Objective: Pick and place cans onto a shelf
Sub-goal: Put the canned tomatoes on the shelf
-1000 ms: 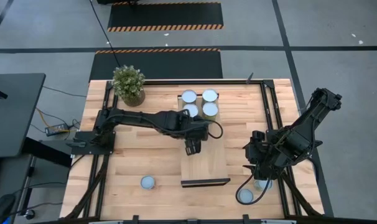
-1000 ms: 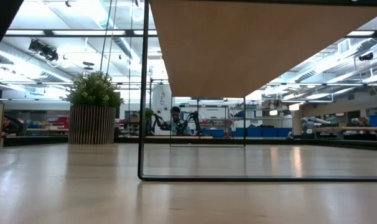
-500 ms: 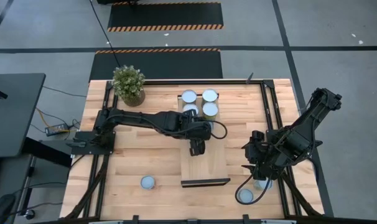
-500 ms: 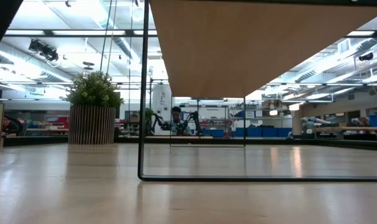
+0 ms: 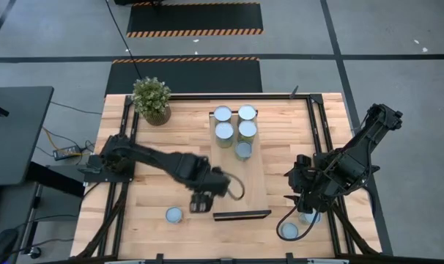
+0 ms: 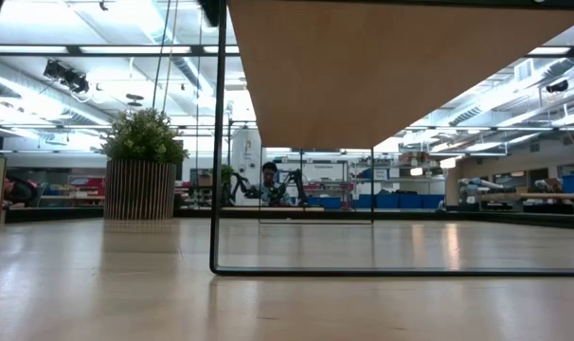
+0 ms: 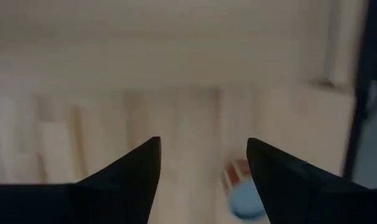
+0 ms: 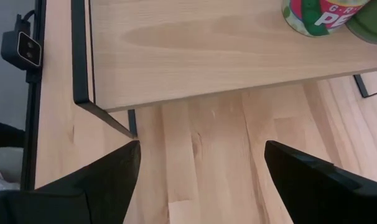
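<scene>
Plank tabletop (image 5: 167, 137), high view: five cans (image 5: 223, 132) seen on shelf (image 5: 248, 183); loose can (image 5: 174, 214) just beside left gripper (image 5: 200, 203).
Left wrist view: fingers (image 7: 129, 171) spread, empty.
Right wrist view: right gripper (image 8: 198, 180) spread, idle beside shelf.
Judged: reach step; descent over can needed next.

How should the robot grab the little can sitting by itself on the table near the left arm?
Probably by its round side wall, coming straight down from above. The can stands upright, its flat top facing up, with bare table all around it. The left gripper, fingers open, is right beside it. The wide flat top gives two fingers nothing to pinch.
</scene>
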`<state>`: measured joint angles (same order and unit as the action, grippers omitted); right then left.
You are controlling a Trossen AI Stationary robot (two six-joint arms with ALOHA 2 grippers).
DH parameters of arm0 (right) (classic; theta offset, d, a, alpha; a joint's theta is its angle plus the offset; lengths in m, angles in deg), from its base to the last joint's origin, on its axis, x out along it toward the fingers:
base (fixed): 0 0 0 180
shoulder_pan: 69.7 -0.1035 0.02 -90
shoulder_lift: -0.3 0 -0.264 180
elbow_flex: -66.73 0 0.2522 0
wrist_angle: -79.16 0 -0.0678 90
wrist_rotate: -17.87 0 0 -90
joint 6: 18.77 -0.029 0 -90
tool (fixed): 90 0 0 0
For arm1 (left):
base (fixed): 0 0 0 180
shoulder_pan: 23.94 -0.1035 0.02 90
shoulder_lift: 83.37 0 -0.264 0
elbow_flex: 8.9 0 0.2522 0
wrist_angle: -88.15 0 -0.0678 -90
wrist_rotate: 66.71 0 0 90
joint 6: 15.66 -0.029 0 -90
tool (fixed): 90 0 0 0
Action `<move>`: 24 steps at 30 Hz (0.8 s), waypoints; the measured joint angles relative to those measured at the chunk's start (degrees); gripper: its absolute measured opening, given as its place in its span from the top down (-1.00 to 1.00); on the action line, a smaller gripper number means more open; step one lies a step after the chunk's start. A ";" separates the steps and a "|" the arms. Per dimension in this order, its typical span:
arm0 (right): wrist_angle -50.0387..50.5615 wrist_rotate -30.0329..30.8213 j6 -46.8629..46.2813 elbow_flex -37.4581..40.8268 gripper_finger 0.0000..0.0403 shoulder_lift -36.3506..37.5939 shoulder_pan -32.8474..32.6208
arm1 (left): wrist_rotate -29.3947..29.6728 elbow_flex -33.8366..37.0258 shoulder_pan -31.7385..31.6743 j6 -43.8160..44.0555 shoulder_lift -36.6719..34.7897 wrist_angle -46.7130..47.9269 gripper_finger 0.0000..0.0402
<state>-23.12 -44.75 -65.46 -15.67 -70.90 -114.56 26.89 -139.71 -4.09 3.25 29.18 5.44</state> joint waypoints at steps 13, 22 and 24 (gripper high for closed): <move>-2.16 0.02 -0.01 0.02 -0.74 0.02 -1.24 | -4.51 24.02 15.61 24.72 -9.94 -12.89 -0.21; -2.24 0.00 0.84 0.02 -0.74 0.02 -1.51 | -7.50 36.37 26.55 47.38 -14.05 -17.14 -0.62; -2.37 0.00 1.43 0.02 -0.74 0.02 -1.51 | -7.90 38.59 28.00 48.22 -14.08 -20.59 -0.74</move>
<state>-25.49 -44.75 -64.04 -15.65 -70.88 -116.06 18.98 -101.12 23.91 51.47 15.10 -15.14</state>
